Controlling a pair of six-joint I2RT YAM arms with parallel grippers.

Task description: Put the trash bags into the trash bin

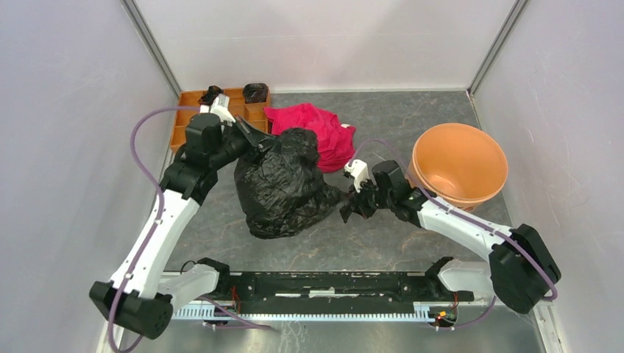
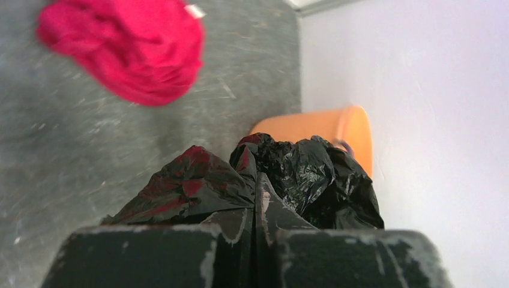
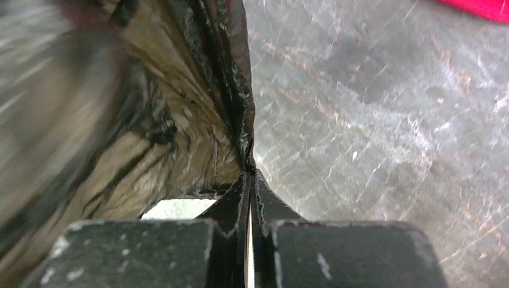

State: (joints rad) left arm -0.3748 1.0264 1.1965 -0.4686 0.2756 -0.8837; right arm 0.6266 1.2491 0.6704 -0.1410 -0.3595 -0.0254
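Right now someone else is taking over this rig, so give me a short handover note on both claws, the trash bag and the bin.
The left claw is shut on the far top edge of the trash bag.
The right claw is shut on the bag's right edge.
The trash bag sits mid-table next to the red cloth, apart from the trash bin.
The trash bin stands upright at the right, with nothing visible inside.
Done: both grasps.
Left: carry the bag rightward and drop it into the bin.

Trash bag (image 1: 283, 187) lies left of trash bin (image 1: 471, 143), before cloth (image 1: 324, 136).
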